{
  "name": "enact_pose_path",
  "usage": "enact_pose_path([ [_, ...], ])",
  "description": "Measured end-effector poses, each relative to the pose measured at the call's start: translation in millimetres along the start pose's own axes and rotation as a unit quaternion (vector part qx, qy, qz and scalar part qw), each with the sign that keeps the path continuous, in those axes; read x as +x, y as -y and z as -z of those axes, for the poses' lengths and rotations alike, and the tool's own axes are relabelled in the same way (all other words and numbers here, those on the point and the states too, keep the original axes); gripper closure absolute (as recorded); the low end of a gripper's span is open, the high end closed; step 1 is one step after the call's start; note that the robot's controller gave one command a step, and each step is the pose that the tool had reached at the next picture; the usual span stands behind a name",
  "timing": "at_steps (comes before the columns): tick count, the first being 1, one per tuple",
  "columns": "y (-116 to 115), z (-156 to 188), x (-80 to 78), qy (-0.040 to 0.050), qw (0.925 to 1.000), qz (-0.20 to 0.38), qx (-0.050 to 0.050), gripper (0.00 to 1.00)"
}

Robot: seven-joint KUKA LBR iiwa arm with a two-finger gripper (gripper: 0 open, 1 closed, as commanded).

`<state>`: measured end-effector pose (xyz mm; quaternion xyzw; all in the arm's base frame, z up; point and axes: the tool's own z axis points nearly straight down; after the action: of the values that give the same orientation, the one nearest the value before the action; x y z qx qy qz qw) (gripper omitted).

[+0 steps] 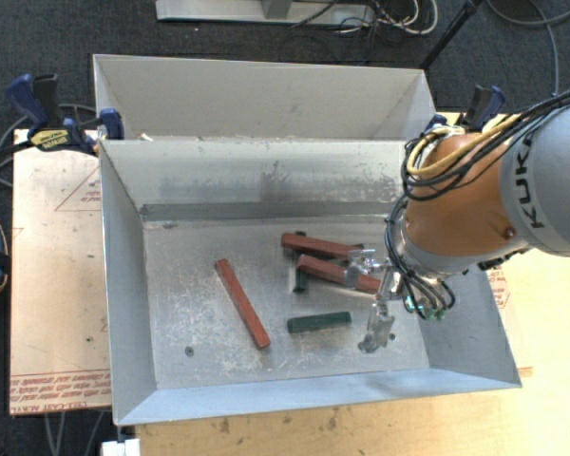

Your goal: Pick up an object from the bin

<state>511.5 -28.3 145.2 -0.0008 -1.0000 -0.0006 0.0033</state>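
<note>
My gripper hangs low over the right part of the bin floor, near the front wall. Just to its left lies a short dark green bar, apart from the gripper by a small gap. Behind the bar, two red-brown sticks lie across another dark green bar, their right ends running under the gripper's body. A long red-brown stick lies slanted further left. I see nothing held in the gripper.
The arm's orange cover and cables lean over the bin's right wall. A small dark speck sits on the floor at the front left. The bin's sloped walls rise on all sides.
</note>
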Motion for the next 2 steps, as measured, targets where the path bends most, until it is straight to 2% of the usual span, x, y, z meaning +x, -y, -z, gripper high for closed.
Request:
enact_pose_path([
  [1, -0.5, -79.4, 0.9, 0.0003, 0.9999, -0.017, 0.0, 0.0],
  [2, -0.4, -74.7, -1.5, 0.0041, 0.9999, -0.016, 0.0, 1.0],
])
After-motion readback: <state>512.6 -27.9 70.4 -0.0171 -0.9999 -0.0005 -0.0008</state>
